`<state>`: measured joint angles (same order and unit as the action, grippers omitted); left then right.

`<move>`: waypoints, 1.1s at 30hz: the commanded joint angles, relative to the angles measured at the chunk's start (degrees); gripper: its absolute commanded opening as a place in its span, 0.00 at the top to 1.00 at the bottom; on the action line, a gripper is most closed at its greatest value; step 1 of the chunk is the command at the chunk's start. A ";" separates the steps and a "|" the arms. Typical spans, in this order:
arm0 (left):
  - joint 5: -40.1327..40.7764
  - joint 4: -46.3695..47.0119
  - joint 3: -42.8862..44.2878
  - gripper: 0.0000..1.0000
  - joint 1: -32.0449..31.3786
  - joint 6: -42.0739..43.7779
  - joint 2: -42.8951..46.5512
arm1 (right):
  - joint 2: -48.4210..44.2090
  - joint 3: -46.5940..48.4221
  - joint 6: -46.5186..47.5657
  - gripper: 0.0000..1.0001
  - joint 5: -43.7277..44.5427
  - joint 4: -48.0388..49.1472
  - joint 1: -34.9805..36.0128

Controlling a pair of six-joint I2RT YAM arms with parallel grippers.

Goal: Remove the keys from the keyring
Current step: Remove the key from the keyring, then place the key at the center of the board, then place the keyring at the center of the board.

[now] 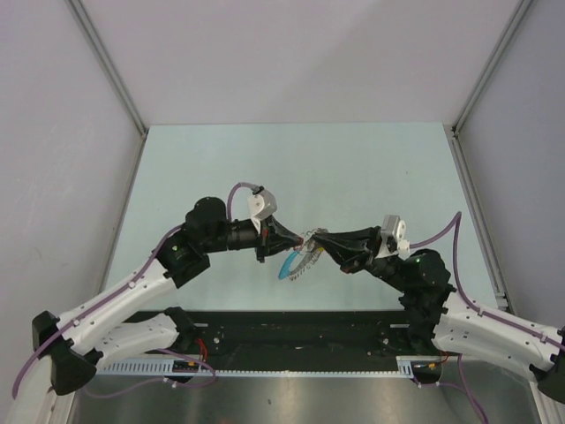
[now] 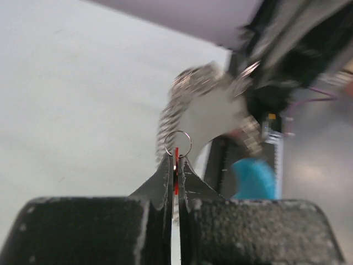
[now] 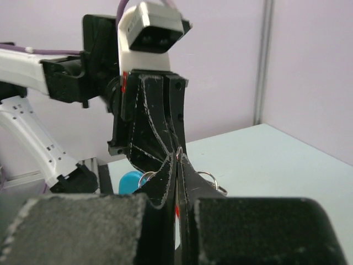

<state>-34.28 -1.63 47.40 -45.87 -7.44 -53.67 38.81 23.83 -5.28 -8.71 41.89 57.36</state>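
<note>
Top external view: both arms reach in over the pale green worktop [image 1: 353, 168], and their tips meet nose to nose in mid-air above its near middle. The left gripper [image 1: 303, 237] comes in from the left and the right gripper [image 1: 320, 238] from the right; whether the two touch cannot be told from here. Just beneath the meeting point the keyring [image 1: 302, 264] hangs clear of the worktop. It is a floppy silvery coil with its blue arc [image 1: 286, 266] on the left side.

Left wrist view: the left gripper is clenched on the key [image 2: 176, 175], seen edge-on as a thin red sliver pinched between the fingers. A small split ring [image 2: 166, 144] stands upright just past the fingertips. Beyond it the blurred coil of the keyring rises from beside that ring and curves right toward the other arm. The blue arc shows as a blurred patch low on the right.

Right wrist view: the right gripper is pressed tight with no gap at the tips, and it sits right up against the facing tips of the left gripper. What it pinches cannot be told. A red sliver shows low in the slit between its fingers, but the tips hide the rest. The blue arc peeps out at the lower left of the fingers, and a thin wire ring shows on each side of them.
</note>
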 commanded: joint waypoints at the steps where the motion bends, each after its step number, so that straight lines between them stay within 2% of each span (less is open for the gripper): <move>1: 25.01 -9.25 1.21 1.00 0.51 2.70 1.29 | -3.30 0.86 3.16 1.00 13.84 -1.88 -0.85; 3: 32.49 -9.88 -0.20 1.00 3.66 -0.28 0.94 | -2.86 0.86 5.01 1.00 16.34 -5.93 -2.69; 5: 34.19 -9.97 -0.72 1.00 6.74 -3.71 -0.90 | -2.51 0.86 4.32 1.00 20.22 -9.53 -3.83; 6: 36.11 -9.80 -0.81 1.00 10.24 -5.11 -2.13 | -1.99 0.86 3.96 1.00 21.09 -10.76 -5.23; 11: 30.96 -9.18 -0.29 1.00 19.66 -10.04 -14.42 | 5.65 0.95 -0.86 1.00 26.02 -15.08 -12.35; 12: 29.90 -9.44 -0.11 1.00 22.29 -10.92 -18.27 | 6.88 1.04 -2.53 1.00 25.07 -15.43 -16.19; 15: 25.05 -8.39 0.06 1.00 26.17 -12.68 -24.35 | 12.59 1.82 -4.99 1.00 20.32 -16.83 -21.83; 18: 25.32 -10.40 2.34 0.99 27.23 -12.42 -28.23 | 17.61 2.18 -7.46 1.00 18.64 -18.07 -28.17; 20: 25.14 -11.03 3.57 0.91 27.32 -11.89 -30.52 | 19.80 2.53 -8.60 1.00 18.11 -18.33 -31.86; 21: 26.01 -12.07 3.84 0.87 27.32 -11.98 -31.14 | 21.12 3.05 -9.13 0.95 18.11 -18.94 -32.75; 22: 26.63 -12.69 4.19 0.74 27.32 -12.16 -31.93 | 21.74 3.49 -9.57 0.90 17.68 -20.25 -33.89; 23: 27.42 -13.31 4.72 0.68 27.32 -12.24 -32.02 | 22.18 4.02 -10.36 0.83 17.33 -21.31 -35.46; 24: 28.21 -14.10 4.98 0.51 27.41 -12.07 -31.94 | 22.36 6.64 -10.37 0.63 17.15 -23.24 -36.00; 26: 29.27 -14.63 5.60 0.42 27.32 -11.19 -29.92 | 21.67 9.90 -10.28 0.33 18.20 -30.44 -35.92; 27: 30.06 -15.24 6.04 0.36 27.32 -10.58 -28.70 | 20.27 13.05 -11.06 0.01 18.46 -32.90 -35.83; 29: 30.59 -15.69 7.70 0.22 27.32 -8.91 -24.76 | 18.94 17.19 -13.08 0.00 17.77 -41.60 -36.00; 30: 29.98 -15.86 8.32 0.00 27.23 -8.21 -23.25 | 18.24 21.21 -14.57 0.00 17.15 -46.15 -35.92; 31: 26.76 -14.73 8.67 0.00 27.23 -6.64 -21.67 | 16.75 22.47 -14.58 0.00 16.10 -50.81 -35.66; 33: 22.97 -12.27 7.89 0.00 26.80 -5.66 -15.61 | 14.73 23.88 -17.29 0.00 16.17 -54.09 -34.96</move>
<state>-5.87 -17.50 52.10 -18.61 -16.27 -80.25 58.78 41.71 -17.37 8.51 -0.23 21.58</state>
